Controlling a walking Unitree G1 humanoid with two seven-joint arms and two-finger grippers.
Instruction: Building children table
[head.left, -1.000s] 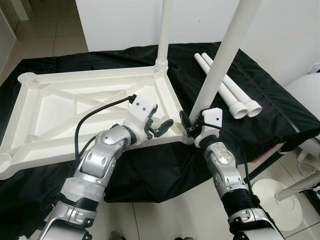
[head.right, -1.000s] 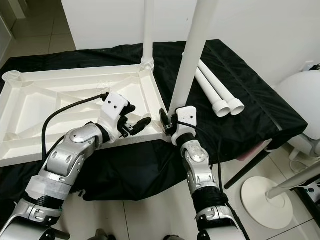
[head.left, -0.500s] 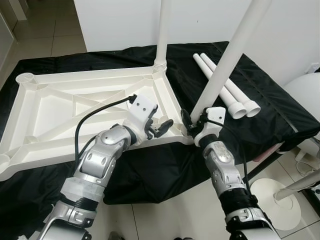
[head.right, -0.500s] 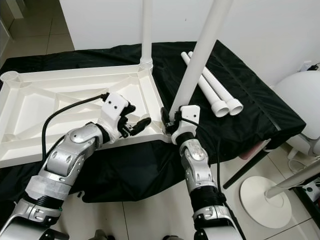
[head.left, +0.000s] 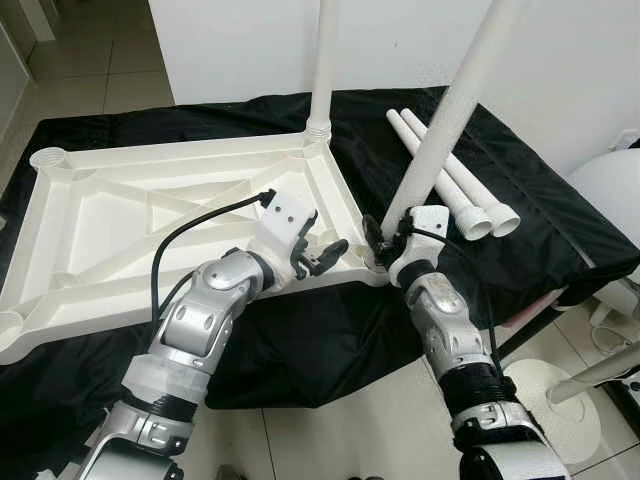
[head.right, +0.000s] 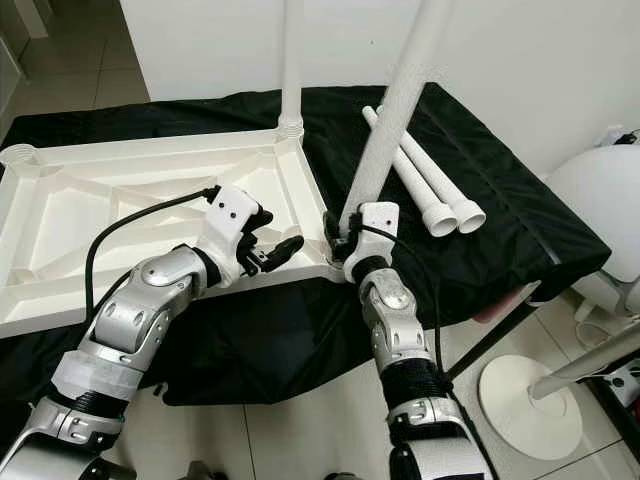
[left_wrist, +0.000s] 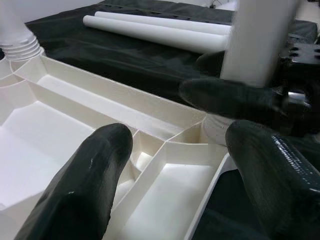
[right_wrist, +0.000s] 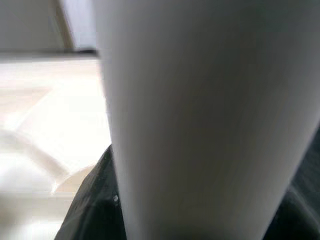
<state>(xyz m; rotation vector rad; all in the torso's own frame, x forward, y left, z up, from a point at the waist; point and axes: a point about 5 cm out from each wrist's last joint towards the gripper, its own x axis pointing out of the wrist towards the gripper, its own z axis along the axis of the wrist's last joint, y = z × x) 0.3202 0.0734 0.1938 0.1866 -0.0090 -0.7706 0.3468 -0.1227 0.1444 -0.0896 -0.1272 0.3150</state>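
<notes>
Left eye view: spare legs (head.left: 455, 178) beside tabletop (head.left: 150, 215)

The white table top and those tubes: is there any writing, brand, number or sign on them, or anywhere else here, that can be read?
None can be read: the upturned table top, the leg in the right gripper, the two spare legs and the black cloth all look plain, with no legible text.

A white ribbed plastic tabletop (head.left: 180, 215) lies upside down on black cloth. One white tubular leg (head.left: 322, 60) stands upright in its far corner; another (head.left: 445, 130) leans at the near corner. Two spare white legs (head.left: 455, 180) lie side by side nearby.
</notes>
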